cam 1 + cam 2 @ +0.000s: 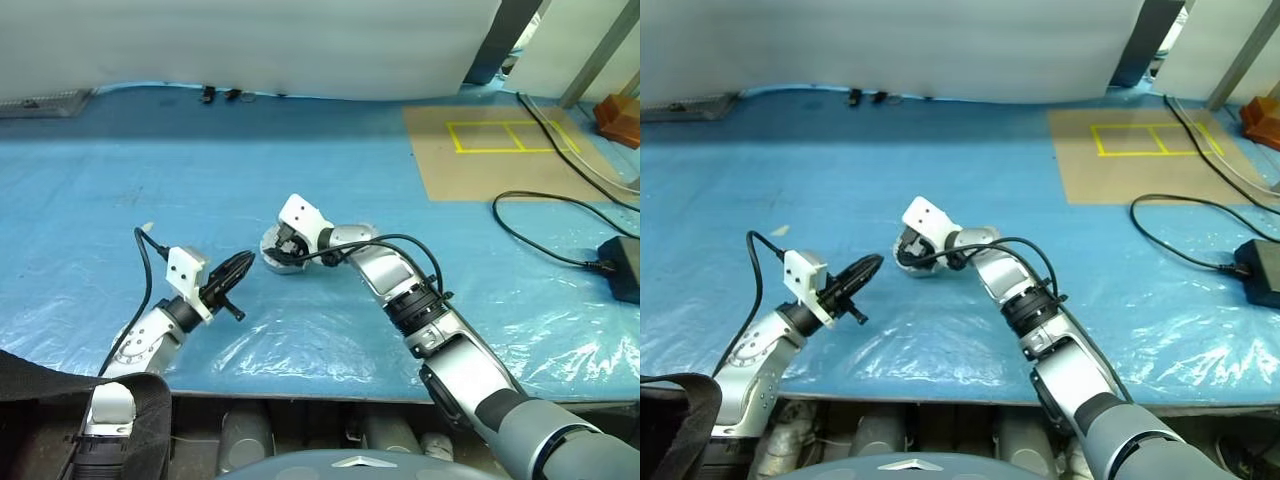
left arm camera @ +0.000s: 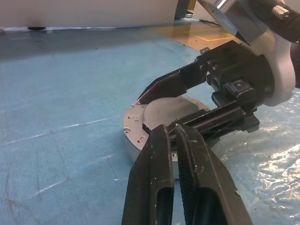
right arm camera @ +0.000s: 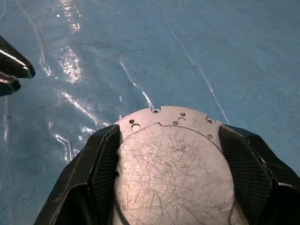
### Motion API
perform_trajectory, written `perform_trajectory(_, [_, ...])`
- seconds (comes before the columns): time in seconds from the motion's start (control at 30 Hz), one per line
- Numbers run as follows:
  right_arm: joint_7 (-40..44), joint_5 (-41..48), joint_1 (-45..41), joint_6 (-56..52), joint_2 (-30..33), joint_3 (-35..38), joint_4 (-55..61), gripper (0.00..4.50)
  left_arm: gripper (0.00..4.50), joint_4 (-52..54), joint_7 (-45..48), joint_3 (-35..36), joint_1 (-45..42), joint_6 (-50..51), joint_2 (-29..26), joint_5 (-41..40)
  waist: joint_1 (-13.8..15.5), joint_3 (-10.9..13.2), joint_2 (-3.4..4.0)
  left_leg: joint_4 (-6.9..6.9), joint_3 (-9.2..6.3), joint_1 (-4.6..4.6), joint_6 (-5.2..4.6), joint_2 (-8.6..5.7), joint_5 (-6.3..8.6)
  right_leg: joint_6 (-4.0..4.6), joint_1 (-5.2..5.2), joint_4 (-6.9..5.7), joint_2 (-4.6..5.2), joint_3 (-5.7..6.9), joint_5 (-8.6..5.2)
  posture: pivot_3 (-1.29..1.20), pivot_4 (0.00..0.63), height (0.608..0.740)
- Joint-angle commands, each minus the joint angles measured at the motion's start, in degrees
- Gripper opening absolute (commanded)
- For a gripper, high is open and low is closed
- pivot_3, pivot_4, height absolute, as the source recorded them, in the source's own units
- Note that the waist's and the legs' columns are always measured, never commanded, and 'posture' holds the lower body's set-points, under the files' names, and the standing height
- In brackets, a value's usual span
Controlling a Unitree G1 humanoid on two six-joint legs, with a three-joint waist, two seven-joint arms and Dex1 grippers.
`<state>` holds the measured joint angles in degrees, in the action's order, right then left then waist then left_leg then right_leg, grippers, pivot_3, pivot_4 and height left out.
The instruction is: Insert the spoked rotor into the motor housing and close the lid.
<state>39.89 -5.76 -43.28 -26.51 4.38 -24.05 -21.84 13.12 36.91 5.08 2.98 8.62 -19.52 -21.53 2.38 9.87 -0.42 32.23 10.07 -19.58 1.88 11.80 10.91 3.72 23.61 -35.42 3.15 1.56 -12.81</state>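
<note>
The right gripper (image 3: 171, 173) clasps the lidded motor housing (image 2: 140, 126) on the blue table (image 1: 200, 180). Beside it, the left gripper (image 1: 240, 266) hovers clenched and empty

I'm looking down on a wide table covered in wrinkled blue plastic sheeting (image 1: 150, 180) — it shines with glare near the front edge. Along the far side hangs a white sheet-like backdrop (image 1: 250, 40). At the far right lies a tan cardboard panel (image 1: 490, 150) marked with yellow tape rectangles (image 1: 500, 137). Black cables (image 1: 545, 215) trail to a black box (image 1: 625, 265) — beside grey metal posts (image 1: 505, 35).
</note>
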Motion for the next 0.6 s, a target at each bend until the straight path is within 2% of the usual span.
perform_trajectory(0.03, [3.4,-2.0,3.4,-2.0,1.2,-4.9,-2.9,3.00,0.30,-1.6,-1.7,0.4,-3.7,-1.9,0.6,0.9,0.0,0.0,0.01,0.00,0.00,0.01,0.00,-0.01,0.00,0.00,-0.02,0.02,0.01,0.00,0.00,0.00,0.150,0.740])
perform_trajectory(0.3, [4.5,-1.8,2.8,-2.5,0.7,-4.5,-2.4,3.00,0.30,-10.9,0.3,-3.0,-16.1,1.0,-0.7,3.3,0.0,-0.1,0.07,-0.11,-0.01,-0.05,0.23,-0.02,-0.11,0.33,-0.03,0.17,-0.01,0.00,0.19,0.00,0.150,0.740])
perform_trajectory(0.43, [5.1,-2.2,2.8,-2.0,0.7,-5.0,-2.4,3.00,0.30,-15.2,6.2,-7.9,-21.0,6.6,-5.1,5.2,-0.2,-0.1,0.10,-0.14,-0.02,-0.05,0.27,-0.01,-0.11,0.33,-0.02,0.19,-0.02,0.00,0.19,0.00,0.150,0.740])
perform_trajectory(0.6, [4.6,-1.9,2.2,-2.6,0.1,-4.1,-2.3,3.00,0.30,-17.0,8.8,-10.3,-24.0,10.4,-7.4,6.4,-0.1,-0.1,0.14,-0.23,-0.01,-0.07,0.32,-0.01,-0.09,0.34,0.01,0.24,-0.03,0.00,0.16,0.00,0.150,0.740])
